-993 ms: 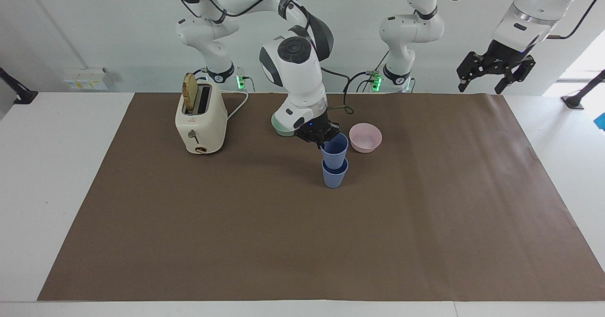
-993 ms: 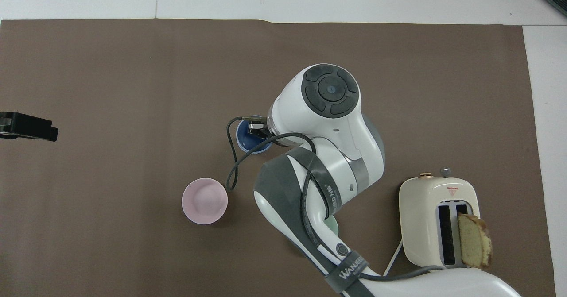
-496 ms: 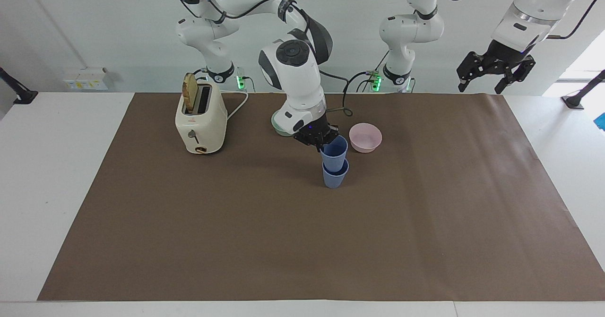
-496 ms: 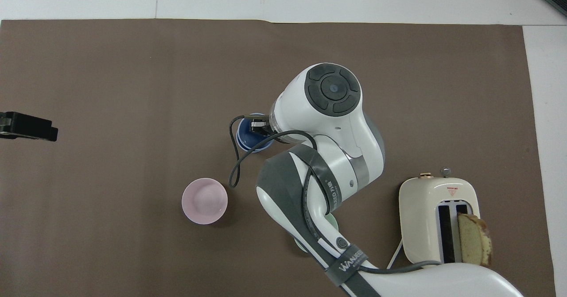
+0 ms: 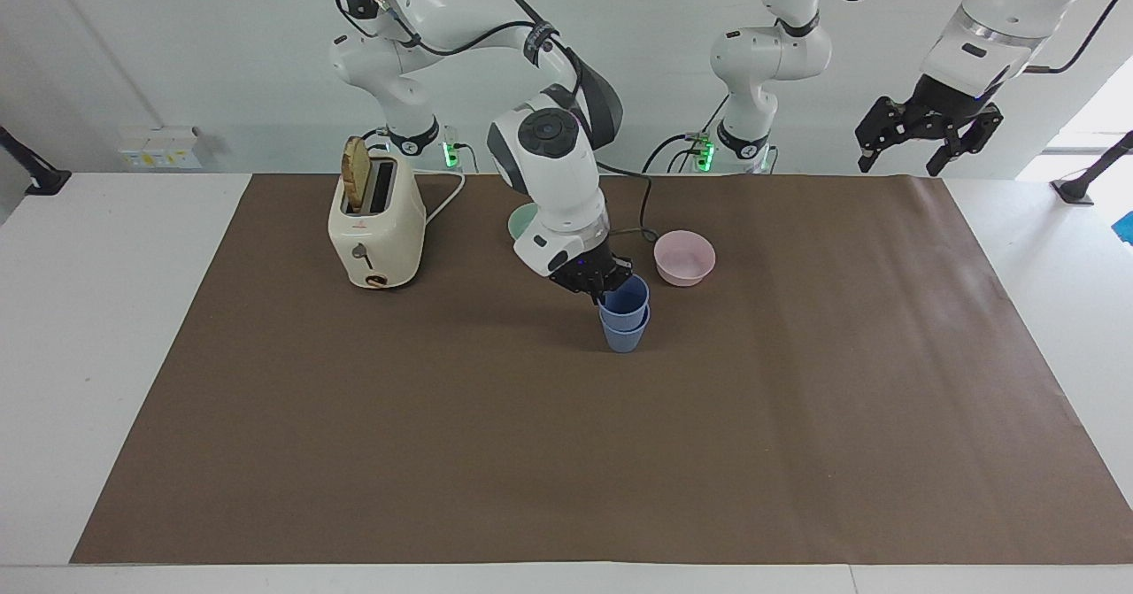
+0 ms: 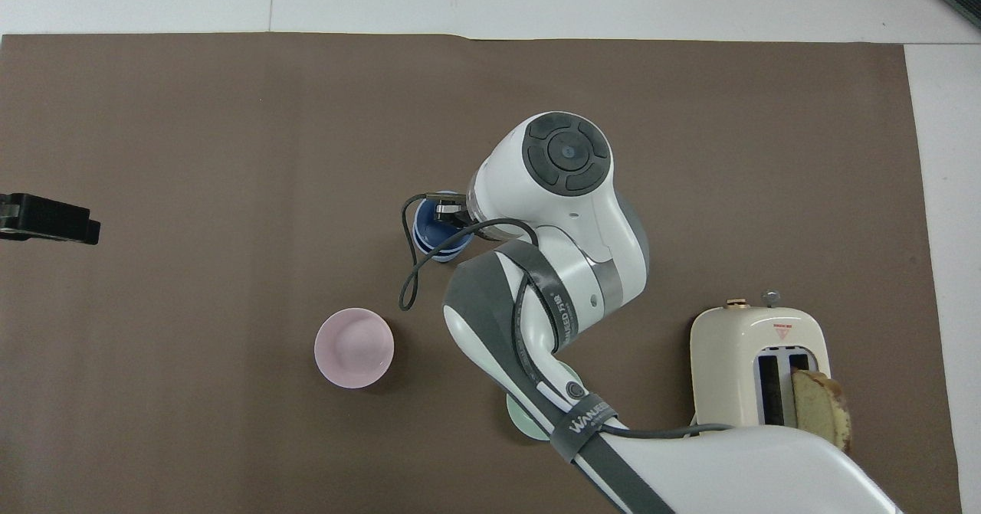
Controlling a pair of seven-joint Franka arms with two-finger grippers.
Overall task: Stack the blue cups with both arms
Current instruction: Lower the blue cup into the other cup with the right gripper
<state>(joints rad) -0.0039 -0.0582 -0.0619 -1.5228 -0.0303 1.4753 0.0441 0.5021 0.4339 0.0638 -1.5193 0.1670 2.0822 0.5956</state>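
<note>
Mint-green bowl (image 5: 523, 219) sits nearest the robots, mostly hidden under the right arm in the overhead view; what shows of its inside looks empty. Toaster (image 5: 375, 223) at the right arm's end of the surface (image 5: 443, 452) has a slice of bread (image 5: 357, 174) standing in one slot; the other slot is empty. Pink bowl (image 5: 684, 258) is empty, a bit nearer the robots than the cups and just beside them, toward the left arm's end.

Change over the last second: upper blue cup (image 5: 625, 297) has dropped into the lower blue cup (image 5: 625, 335). It was riding high with most of its body showing; now only a short band and the rim sit above the lower rim. The two rims look slightly off-centre in the overhead view, so it may not be fully seated.

Right pincer (image 5: 600, 288) is clamped on the upper cup's rim on the side toward the toaster. Lower cup stands upright on the brown paper, mid-surface, farthest out of the lot. No contents visible in the upper cup.

Judgement: stack is essentially made; release and a straight lift-off remain. Risk: dragging the cup back up on retreat.

Left pincer (image 5: 928, 134) waits high over the left arm's end of the surface, fingers apart, holding nothing.
</note>
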